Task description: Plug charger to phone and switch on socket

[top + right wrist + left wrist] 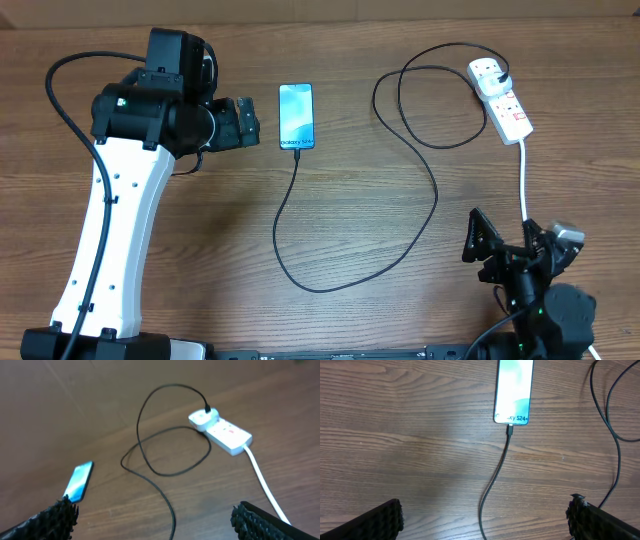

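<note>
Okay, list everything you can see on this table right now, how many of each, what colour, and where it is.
phone: one, black-edged with a blue-teal screen, lying flat at the far middle of the table.
charger: one, thin black cable, its tip at the phone's bottom edge, looping across the table to a white plug in the socket.
socket: one, white strip with red markings, at the far right.
white lead: one, thick, running from the socket's near end toward the right arm.
table: one, brown wood grain, under everything.
left gripper: one, black, open and empty, just left of the phone.
right gripper: one, black, open and empty, at the near right.
</note>
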